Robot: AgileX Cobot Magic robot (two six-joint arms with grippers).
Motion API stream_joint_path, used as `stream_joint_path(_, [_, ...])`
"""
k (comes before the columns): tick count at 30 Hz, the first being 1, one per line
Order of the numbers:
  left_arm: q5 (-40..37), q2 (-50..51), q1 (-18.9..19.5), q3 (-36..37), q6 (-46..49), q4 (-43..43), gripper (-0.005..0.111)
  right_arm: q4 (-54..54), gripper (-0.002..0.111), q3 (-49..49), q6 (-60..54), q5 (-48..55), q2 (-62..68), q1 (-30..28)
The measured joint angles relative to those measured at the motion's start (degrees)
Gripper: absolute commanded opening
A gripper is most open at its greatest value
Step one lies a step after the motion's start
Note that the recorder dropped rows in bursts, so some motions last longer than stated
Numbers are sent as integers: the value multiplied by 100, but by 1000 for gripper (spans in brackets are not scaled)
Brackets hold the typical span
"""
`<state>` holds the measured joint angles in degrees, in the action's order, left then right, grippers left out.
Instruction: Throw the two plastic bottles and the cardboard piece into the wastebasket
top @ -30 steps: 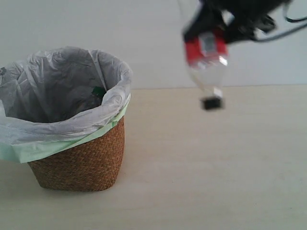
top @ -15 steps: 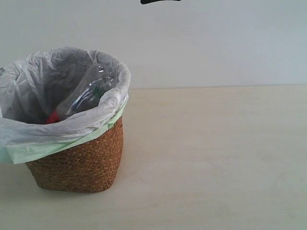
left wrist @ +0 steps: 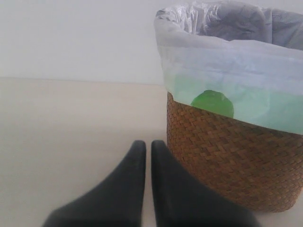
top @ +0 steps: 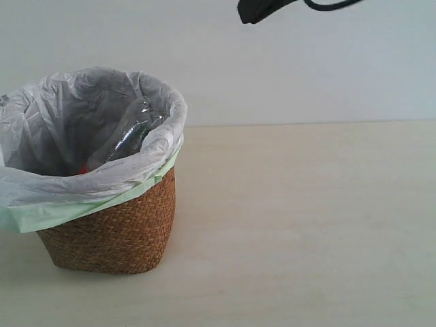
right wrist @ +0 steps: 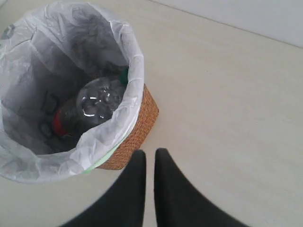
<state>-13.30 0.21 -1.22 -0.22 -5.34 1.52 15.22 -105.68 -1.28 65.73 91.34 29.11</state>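
Observation:
The wastebasket (top: 109, 231), brown wicker with a white-grey liner, stands on the left of the table. Inside it the long clear bottle (top: 129, 133) with the red label leans against the liner, base up (right wrist: 99, 101). A bit of green (right wrist: 124, 75) shows beside it, and I cannot tell what it is. The cardboard piece is hidden or out of view. My right gripper (right wrist: 150, 153) hangs shut and empty high above the table, just beside the wastebasket (right wrist: 139, 123). My left gripper (left wrist: 144, 144) sits low and shut, empty, next to the wicker wall (left wrist: 222, 156).
Pale wooden tabletop (top: 306, 218) stretches to the right of the basket, with a plain light wall behind. A black part of the right arm (top: 259, 8) pokes in at the top edge. A round green patch (left wrist: 213, 103) shows on the liner's green edge.
A second ago my right gripper held the red-label bottle, cap down, above the table. It let go; the bottle now lies in the basket and has settled slightly lower.

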Motion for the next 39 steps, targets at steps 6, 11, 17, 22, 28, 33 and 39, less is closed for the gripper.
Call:
stream_joint_path(6, [0, 0, 0, 0, 0, 0, 4, -240, 2, 3138, -69, -2247, -2691, 0])
stream_joint_path(11, [0, 0, 0, 0, 0, 0, 4, -317, 2, 4719, -100, -3430, -4705, 0])
stream_joint_path(17, [0, 0, 0, 0, 0, 0, 4, -397, 3, 5810, -100, -3946, -6567, 0])
stream_joint_path(22, [0, 0, 0, 0, 0, 0, 4, -420, 3, 6519, -100, -3932, -7905, 0])
stream_joint_path(28, [0, 0, 0, 0, 0, 0, 4, -420, 3, 6584, -100, -3468, -8621, 0])
stream_joint_path(33, [0, 0, 0, 0, 0, 0, 4, -420, 3, 6584, -100, -3389, -8907, 0])
stream_joint_path(39, [0, 0, 0, 0, 0, 0, 4, -420, 3, 6584, -87, -3375, -8934, 0])
